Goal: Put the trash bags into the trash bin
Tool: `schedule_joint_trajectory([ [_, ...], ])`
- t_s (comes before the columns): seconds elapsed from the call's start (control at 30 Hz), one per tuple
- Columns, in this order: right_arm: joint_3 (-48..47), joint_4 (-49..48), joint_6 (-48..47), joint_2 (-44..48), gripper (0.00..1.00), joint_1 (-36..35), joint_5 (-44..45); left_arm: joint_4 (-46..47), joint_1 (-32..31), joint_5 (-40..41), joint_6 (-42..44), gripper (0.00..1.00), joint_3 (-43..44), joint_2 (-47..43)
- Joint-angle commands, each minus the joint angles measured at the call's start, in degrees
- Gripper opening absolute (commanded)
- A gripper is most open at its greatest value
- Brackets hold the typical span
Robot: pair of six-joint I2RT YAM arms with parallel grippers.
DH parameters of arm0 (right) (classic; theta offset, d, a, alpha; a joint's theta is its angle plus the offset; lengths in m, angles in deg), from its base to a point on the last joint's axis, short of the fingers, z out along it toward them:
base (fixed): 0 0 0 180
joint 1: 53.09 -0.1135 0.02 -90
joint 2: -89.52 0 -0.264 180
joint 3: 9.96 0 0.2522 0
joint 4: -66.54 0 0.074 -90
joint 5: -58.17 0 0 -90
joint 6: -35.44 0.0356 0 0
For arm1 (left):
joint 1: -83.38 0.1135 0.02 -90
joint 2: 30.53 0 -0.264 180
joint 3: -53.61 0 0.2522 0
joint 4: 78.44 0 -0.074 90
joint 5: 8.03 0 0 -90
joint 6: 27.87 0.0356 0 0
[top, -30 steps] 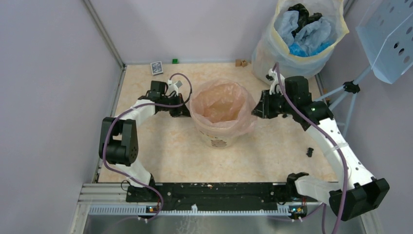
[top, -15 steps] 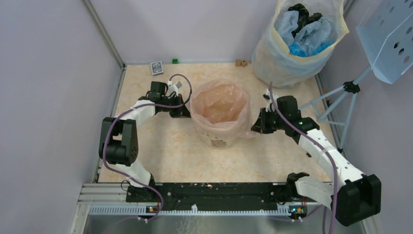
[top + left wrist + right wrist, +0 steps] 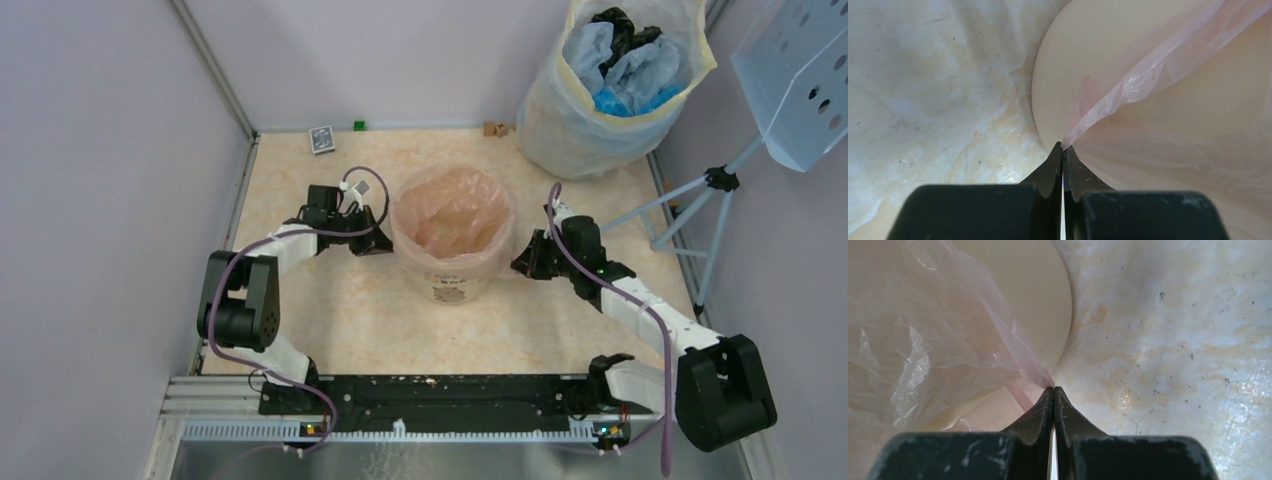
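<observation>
Hands: left hand (image 3: 378, 241), right hand (image 3: 522, 264) are each clamping a sliver of trash bag (image 3: 455, 210).
Risk: if you're pulling hard, film is likely slipping out or tearing.
Bin: uneven pull could be tipping trash bin (image 3: 452, 285).

we are counting two robot arms, a left arm (image 3: 290, 238) and a right arm (image 3: 645, 305), and two grippers, the left gripper (image 3: 385, 243) and the right gripper (image 3: 518, 266). we are seeing one cream-yellow trash bin (image 3: 450, 282) and one pale-pink trash bag (image 3: 455, 205). we are finding one large whitish-yellow bag (image 3: 570, 130), one small dark card box (image 3: 321, 139), one green cube (image 3: 359, 125), and perhaps two small brown blocks (image 3: 495, 129), too small to be sure. we are counting one tripod (image 3: 716, 180) and one perforated panel (image 3: 800, 80).
</observation>
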Motion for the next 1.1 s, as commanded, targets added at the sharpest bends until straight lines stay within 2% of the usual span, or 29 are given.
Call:
schedule_joint_trajectory([
  [0.0, 0.57, -7.20, 0.91, -2.85, 0.00, -0.42, 2.72, 5.65, 0.41, 2.84, -2.42, 0.00, -2.69, -5.54],
  [0.33, 3.78, -13.97, 2.80, -10.65, 0.00, -4.57, 7.31, 8.17, 0.45, 2.68, -3.96, 0.00, -5.03, -6.47],
  [0.4, 3.68, -13.20, 2.45, -9.75, 0.08, -4.48, 8.08, 8.11, 0.50, 2.78, -3.96, 0.01, -5.05, -6.72],
  [0.47, 3.37, -10.51, 1.60, -6.81, 0.17, -4.47, 9.53, 8.03, 0.54, 2.78, -3.36, 0.06, -5.12, -7.48],
  [0.57, 1.03, -2.53, -0.41, -0.55, 0.34, -4.44, 13.82, 6.77, 0.71, 6.85, -2.92, 0.24, -6.05, -11.25],
  [0.67, -2.97, 6.26, -2.49, 6.77, 0.42, -4.46, 19.04, 3.54, 1.04, 12.14, -2.87, 0.41, -6.48, -14.90],
  [0.77, -8.59, 13.85, -4.91, 11.87, 0.48, -4.46, 22.92, 0.31, 1.16, 16.03, -3.28, 0.53, -6.51, -18.10],
  [0.87, -15.55, 19.13, -7.25, 13.66, 0.47, -4.85, 22.06, -1.82, 1.21, 19.08, -4.11, 0.74, -7.14, -22.08],
  [0.9, -17.98, 20.49, -8.31, 13.32, 0.45, -5.45, 20.97, -2.22, 1.20, 19.95, -4.14, 0.78, -7.48, -23.56],
  [1.03, -28.78, 25.30, -11.90, 9.09, 0.32, -11.96, 21.66, -3.93, 1.24, 23.74, -3.23, 0.80, -7.93, -28.98],
  [1.07, -31.16, 25.73, -12.99, 8.08, 0.26, -13.74, 21.79, -4.59, 1.24, 24.33, -2.77, 0.80, -7.68, -29.95],
])
